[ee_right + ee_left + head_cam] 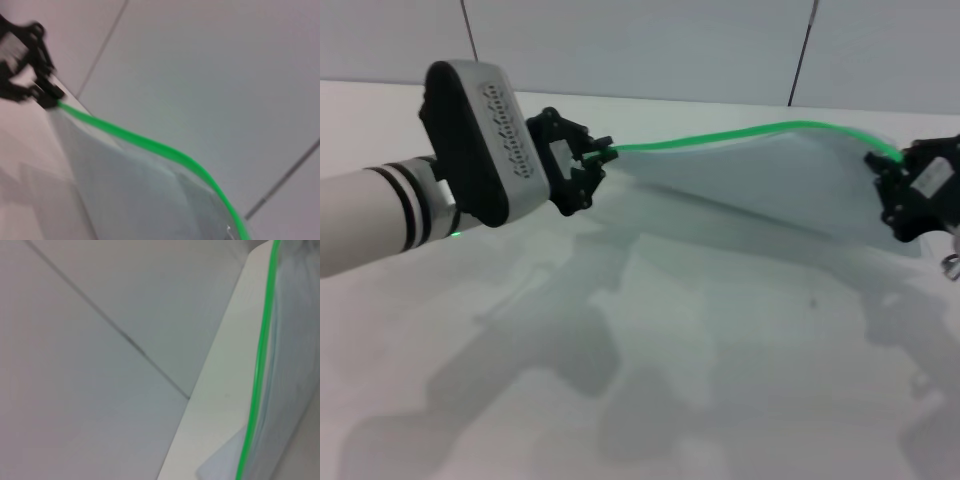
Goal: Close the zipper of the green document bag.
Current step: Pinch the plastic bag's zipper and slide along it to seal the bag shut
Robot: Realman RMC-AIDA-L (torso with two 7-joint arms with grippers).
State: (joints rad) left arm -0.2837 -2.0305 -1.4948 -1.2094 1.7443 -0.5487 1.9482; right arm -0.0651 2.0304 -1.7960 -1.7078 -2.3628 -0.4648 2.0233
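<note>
Head view shows me my left tool (pixel 603 153) pinched shut on one end of the zipper (pixel 740 133), my right tool (pixel 882 166) clamped on the other end. Between them hangs the green document bag (pixel 760 185), thin translucent plastic, raised above the white table (pixel 620 400).

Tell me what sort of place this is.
Probably a lab or test bench: a bare white table against plain grey wall panels, holding only the green document bag stretched between the left gripper and right gripper.
</note>
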